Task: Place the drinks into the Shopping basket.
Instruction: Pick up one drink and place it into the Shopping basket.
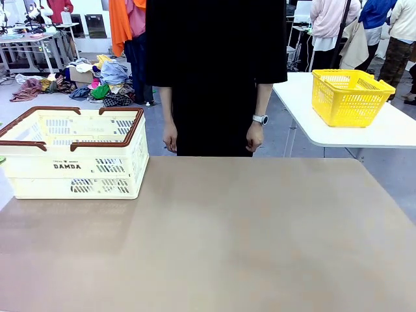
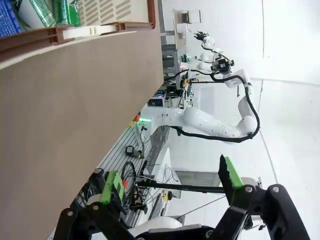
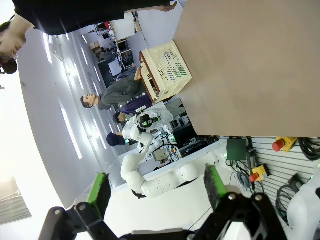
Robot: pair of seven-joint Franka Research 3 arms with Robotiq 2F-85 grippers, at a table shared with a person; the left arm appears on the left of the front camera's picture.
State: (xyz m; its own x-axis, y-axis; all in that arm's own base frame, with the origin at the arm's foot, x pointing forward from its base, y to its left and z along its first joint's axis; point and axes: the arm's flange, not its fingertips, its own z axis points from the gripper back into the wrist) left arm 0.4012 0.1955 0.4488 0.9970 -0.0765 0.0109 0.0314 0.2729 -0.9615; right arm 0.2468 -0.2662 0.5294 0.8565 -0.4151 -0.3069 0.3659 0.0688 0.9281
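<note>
At least three drinks are showing in the left wrist view at the Shopping basket (image 2: 100, 27) — a green can (image 2: 65, 11), a white-and-green one and a blue one (image 2: 7, 20), seemingly lying inside it. Both pincers are standing open and empty — left pincer (image 2: 172, 182), right pincer (image 3: 157, 192) — with the basket sitting nearer the left arm, so little is looking left to do.

light: bright, even, overhead
glare: white blowout on right wrist view's left side
shadows: soft, faint on table (image 1: 247, 247)
distortion: wrist views bend at edges
</note>
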